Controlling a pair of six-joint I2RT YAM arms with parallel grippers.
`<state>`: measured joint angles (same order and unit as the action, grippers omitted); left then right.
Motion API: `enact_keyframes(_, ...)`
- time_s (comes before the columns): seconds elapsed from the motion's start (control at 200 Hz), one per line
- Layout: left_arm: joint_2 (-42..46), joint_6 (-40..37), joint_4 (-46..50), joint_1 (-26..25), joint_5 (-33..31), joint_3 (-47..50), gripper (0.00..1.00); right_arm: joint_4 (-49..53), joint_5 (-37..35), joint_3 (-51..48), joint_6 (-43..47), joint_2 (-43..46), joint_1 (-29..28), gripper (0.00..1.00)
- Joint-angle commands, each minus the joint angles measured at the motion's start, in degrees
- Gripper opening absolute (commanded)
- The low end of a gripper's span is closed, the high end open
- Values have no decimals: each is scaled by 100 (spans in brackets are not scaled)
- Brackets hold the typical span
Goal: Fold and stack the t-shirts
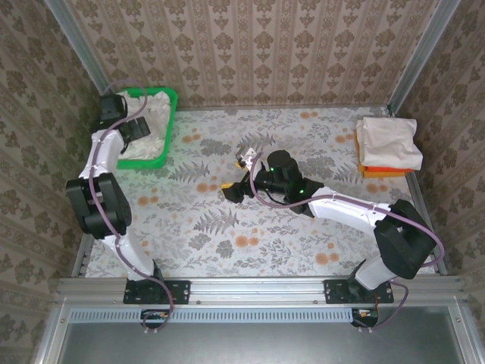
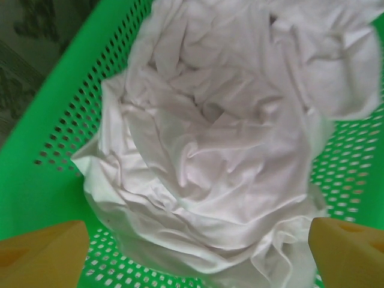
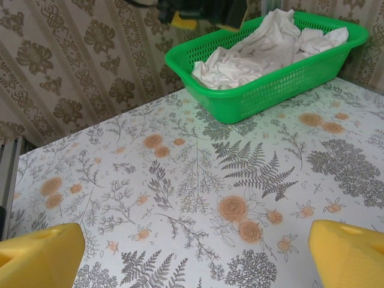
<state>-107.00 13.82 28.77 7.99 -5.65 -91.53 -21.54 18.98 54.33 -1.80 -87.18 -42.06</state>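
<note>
The left claw (image 1: 137, 126) is spread wide. In the left wrist view its two yellow fingertips (image 2: 41, 255) sit at the bottom corners with nothing pinched between them. It hangs over the crumpled white t-shirts (image 2: 210, 150), which lie heaped in the green mesh basket (image 2: 54, 120). From above, that basket (image 1: 171, 114) stands at the far left corner of the surface (image 1: 227, 227), and the left arm reaches straight out to it.

The right claw (image 1: 236, 175) is spread too, and it holds nothing. It hovers over the bare middle of the floral-patterned surface, its fingers pointing toward the left. In the right wrist view its yellow fingertips (image 3: 39, 258) frame the printed ferns and orange roses of the surface (image 3: 180, 180). Beyond them are the basket (image 3: 270, 90) and its white shirts (image 3: 252, 51).

At the far right corner, well apart from both claws, a folded off-white t-shirt (image 1: 388, 142) lies on top of an orange t-shirt (image 1: 377, 171), whose edge shows beneath it on the near side.
</note>
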Motion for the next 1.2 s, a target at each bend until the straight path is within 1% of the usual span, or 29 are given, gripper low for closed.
enact_keyframes(0.0,-433,495,375,34,176,-331,93,-37,172,87,66,-10,-38,97)
enact_keyframes(0.07,-690,613,395,46,264,-478,89,1,158,85,66,2,-37,97)
enact_keyframes(0.15,-950,741,409,65,362,-651,82,35,150,61,74,25,-39,97)
enact_keyframes(0.19,-1056,815,418,70,388,-719,76,66,150,66,83,33,-32,97)
enact_keyframes(0.22,-1129,861,420,78,430,-764,70,75,150,67,90,34,-39,97)
enact_keyframes(0.265,-1202,924,419,82,482,-810,57,103,140,63,93,41,-37,98)
enact_keyframes(0.365,-1225,1010,386,80,545,-833,17,141,98,48,110,69,-39,98)
enact_keyframes(0.41,-1180,1009,345,85,560,-800,2,147,75,45,113,81,-39,98)
enact_keyframes(0.42,-1162,1008,341,77,557,-793,0,154,72,44,115,85,-39,98)
enact_keyframes(0.57,-687,1007,112,81,524,-584,0,186,66,72,110,102,-39,98)
enact_keyframes(0.7,-75,971,-118,80,598,-476,0,178,73,78,110,103,-37,98)
enact_keyframes(0.875,713,753,-445,-10,705,-639,0,149,114,61,59,104,-34,98)
enact_keyframes(1.04,1203,354,-548,-247,828,-1260,0,104,123,41,31,82,-37,98)
enact_keyframes(1.195,1361,16,-341,-586,861,-2322,0,62,185,68,-4,21,-39,98)
